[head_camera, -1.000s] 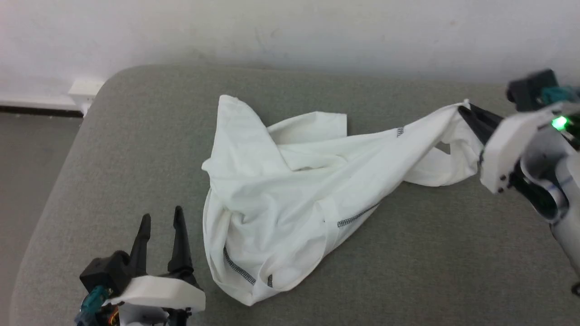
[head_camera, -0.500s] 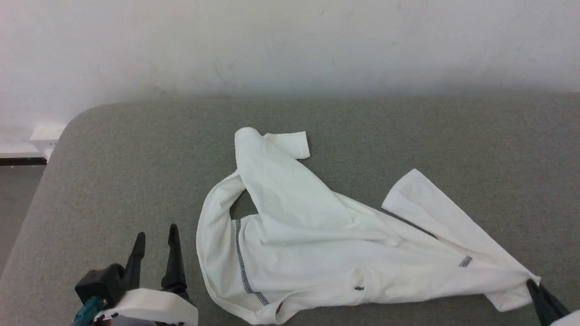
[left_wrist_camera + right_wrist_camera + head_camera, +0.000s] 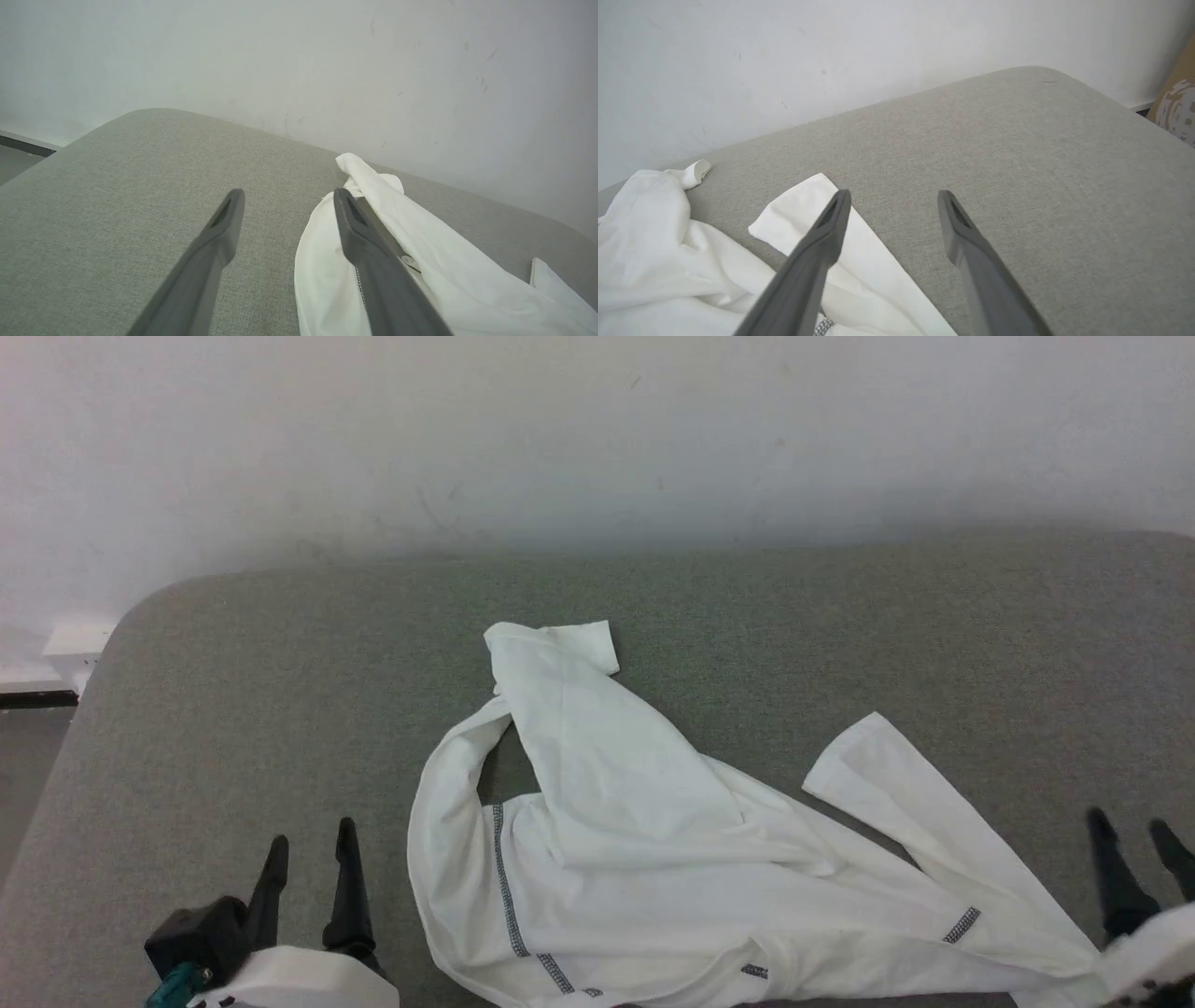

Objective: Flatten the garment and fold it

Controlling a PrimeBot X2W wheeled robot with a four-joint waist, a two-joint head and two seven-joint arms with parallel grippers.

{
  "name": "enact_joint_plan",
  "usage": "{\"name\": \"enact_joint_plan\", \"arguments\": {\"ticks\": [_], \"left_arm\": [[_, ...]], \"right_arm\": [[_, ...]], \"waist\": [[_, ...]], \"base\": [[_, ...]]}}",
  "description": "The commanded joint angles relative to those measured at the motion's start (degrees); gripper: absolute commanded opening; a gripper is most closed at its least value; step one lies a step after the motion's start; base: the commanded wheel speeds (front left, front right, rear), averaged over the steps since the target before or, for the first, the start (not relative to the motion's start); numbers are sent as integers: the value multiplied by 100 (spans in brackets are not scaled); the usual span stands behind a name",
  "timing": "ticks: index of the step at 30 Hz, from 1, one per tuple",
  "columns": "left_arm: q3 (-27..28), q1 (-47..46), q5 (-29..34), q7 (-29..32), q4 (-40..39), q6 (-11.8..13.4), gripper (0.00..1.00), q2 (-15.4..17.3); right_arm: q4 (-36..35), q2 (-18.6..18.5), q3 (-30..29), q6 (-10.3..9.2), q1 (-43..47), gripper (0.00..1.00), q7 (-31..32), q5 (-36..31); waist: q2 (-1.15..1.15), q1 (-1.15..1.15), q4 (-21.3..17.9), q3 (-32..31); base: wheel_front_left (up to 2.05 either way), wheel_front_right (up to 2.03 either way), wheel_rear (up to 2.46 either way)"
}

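A white garment (image 3: 653, 859) lies rumpled on a grey cushion (image 3: 280, 663), its body slanting from far centre to near right. The right gripper (image 3: 1129, 819), fingers apart and empty, sits just beside the nearest sleeve. The left gripper (image 3: 312, 833), also apart, flanks the opposite edge.

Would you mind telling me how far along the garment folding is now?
Done: the garment lies roughly spread on the grey cushion. In hand: the left claw and right claw are both open, gripping nothing. Left: one sleeve lies twisted across the body, so flattening isn't finished and no fold is made.
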Motion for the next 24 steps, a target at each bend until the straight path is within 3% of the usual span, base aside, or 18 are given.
{"name": "enact_joint_plan", "arguments": {"ticks": [1,7,11,23,24], "left_arm": [[13,7,7,2,-42,27,100,38],[-58,-184,41,-92,-140,15,100,-13],[-151,-346,120,-157,-183,-31,100,-14],[-453,-734,504,-287,-132,-152,100,125],[-475,-752,525,-289,-130,-154,100,129]], "right_arm": [[-92,-20,191,-4,-230,100,157,-27],[-70,-349,1794,-4,-1308,100,1844,192],[278,-478,2533,-4,-2015,100,2780,398],[2382,-485,3639,-4,-3245,100,4081,1075],[2551,-472,3703,-4,-3267,95,4271,1125]], "waist": [[-1,0,28,45],[-1,0,307,221],[-1,0,585,397],[-1,0,1245,784],[-1,0,1275,801]], "base": [[0,0,0],[0,0,0],[0,0,0],[0,0,0],[0,0,0]]}}
